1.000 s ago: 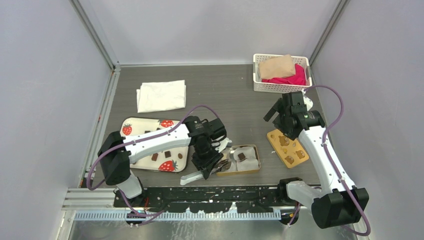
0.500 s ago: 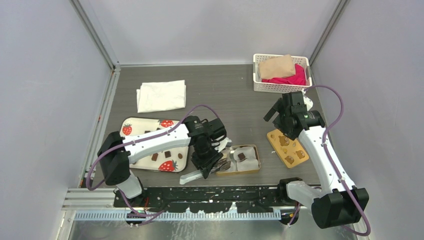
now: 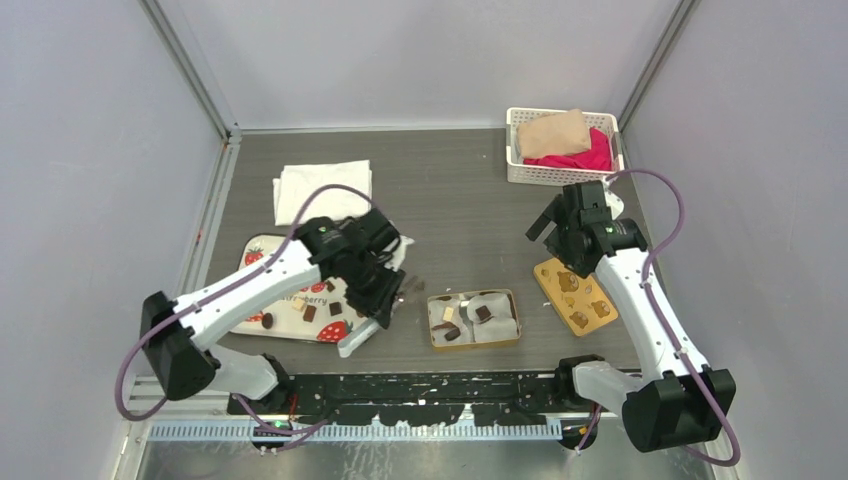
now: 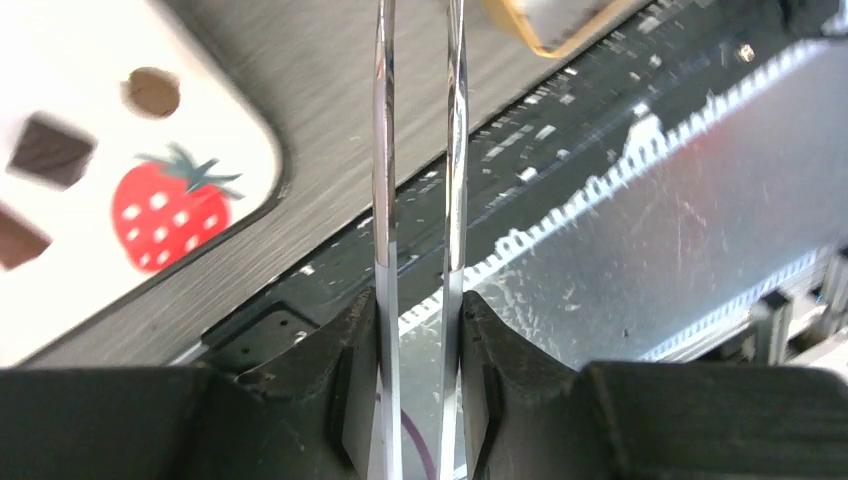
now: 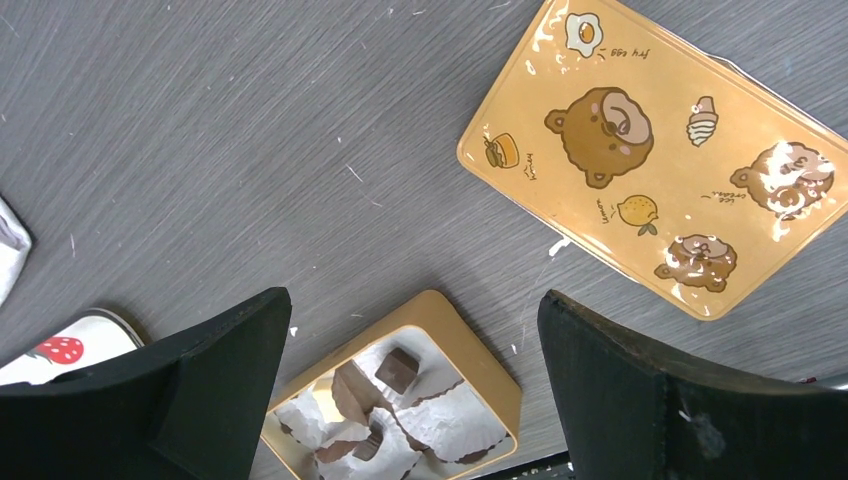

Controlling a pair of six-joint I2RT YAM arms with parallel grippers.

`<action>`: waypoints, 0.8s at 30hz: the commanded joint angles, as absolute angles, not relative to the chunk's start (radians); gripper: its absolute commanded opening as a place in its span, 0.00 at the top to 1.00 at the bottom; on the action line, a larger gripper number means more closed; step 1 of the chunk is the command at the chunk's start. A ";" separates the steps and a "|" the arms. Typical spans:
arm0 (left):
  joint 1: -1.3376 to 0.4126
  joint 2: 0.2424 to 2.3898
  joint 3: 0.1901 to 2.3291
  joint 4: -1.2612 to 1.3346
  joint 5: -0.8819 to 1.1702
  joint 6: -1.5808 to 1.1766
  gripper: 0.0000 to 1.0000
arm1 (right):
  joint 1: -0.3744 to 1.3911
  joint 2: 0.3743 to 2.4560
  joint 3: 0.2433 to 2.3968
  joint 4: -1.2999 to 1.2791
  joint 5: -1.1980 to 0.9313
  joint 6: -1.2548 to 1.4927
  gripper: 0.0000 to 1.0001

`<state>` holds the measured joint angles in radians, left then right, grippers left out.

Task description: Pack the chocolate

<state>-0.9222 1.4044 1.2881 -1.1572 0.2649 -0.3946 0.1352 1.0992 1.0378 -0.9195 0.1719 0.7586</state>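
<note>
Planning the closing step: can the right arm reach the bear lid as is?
Probably yes. The lid lies flat on the table, uncovered, and the open right fingers hover just beside it.

The surface (image 3: pixel 460 200) I'm working over is dark grey with a wood grain, and five things lie on it. At back left I see a folded white cloth (image 3: pixel 322 191). Nearer, on the left, lies a white tray (image 3: pixel 280 247) printed with red strawberries. An open golden tin (image 3: pixel 480 343) sits near the front middle, apart from the tray. To its right a golden-yellow lid (image 3: pixel 575 298) with bear drawings lies flat. A white basket (image 3: pixel 545 175) stands at back right.
</note>
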 commanded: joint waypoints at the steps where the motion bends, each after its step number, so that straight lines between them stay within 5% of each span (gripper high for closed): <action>1: -0.778 1.282 1.207 -1.185 0.168 -0.508 1.00 | 0.133 1.122 1.036 -0.862 0.156 0.771 0.01; 14: -0.609 1.199 1.058 -1.410 -0.153 -0.775 1.00 | 0.133 1.164 1.057 -0.829 0.141 0.762 0.01; 24: -0.606 1.115 0.967 -1.479 -0.085 -0.861 0.87 | 0.133 1.181 1.056 -0.814 0.130 0.758 0.01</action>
<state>-0.6121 1.1576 0.9943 -1.4151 -0.1085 -0.8124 0.1352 1.1732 1.0374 -0.8558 0.1417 0.7628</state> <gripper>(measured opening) 0.303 0.990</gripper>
